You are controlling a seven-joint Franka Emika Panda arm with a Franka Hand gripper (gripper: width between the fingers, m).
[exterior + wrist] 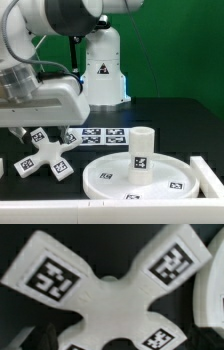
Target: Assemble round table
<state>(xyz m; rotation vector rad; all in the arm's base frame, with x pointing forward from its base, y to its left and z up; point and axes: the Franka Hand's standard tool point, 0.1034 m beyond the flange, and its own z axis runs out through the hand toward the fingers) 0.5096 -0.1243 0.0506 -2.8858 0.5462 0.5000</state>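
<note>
4 white tagged arms on cross-shaped foot [112,294].

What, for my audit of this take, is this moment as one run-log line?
gripper: jaws open, over cross-shaped foot | foot: flat on table, unheld | post: upright on round disc

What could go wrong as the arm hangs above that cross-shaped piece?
1. The open jaws hang over the cross-shaped foot; closing off-centre on its splayed arms might twist it away instead of gripping.
2. The foot lies close to the round disc, so a shove could bump the disc and its upright post.
</note>
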